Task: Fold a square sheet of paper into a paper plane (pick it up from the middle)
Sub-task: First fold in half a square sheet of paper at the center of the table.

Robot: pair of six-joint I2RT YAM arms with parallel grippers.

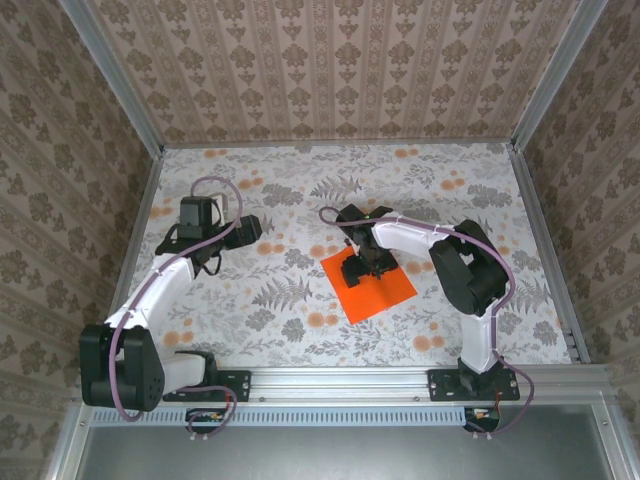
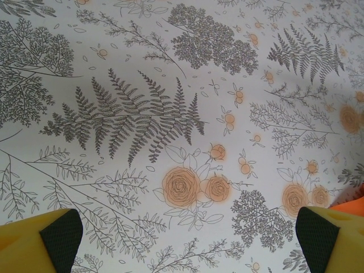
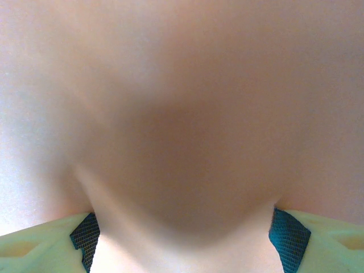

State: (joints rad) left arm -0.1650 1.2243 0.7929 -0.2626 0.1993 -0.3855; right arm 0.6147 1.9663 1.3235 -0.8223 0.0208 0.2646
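Note:
The square sheet of paper [image 1: 380,290] lies flat on the flowered tablecloth, vivid orange, turned like a diamond near the middle. My right gripper [image 1: 360,267] points down onto its middle. In the right wrist view the sheet [image 3: 182,114] is a close pale blur that rises between the pads [image 3: 85,233]. These stand far apart at the bottom corners, so the right gripper [image 3: 187,250] is open. My left gripper [image 1: 254,231] hovers over bare cloth to the left of the sheet. It is wide open [image 2: 190,250] with nothing between its fingers. A corner of the sheet [image 2: 354,207] peeks in beside its right finger.
Wallpapered walls [image 1: 330,70] close the table at the back and on both sides. A metal rail [image 1: 340,380] with both arm bases runs along the near edge. The flowered tablecloth [image 1: 270,300] covers the whole surface.

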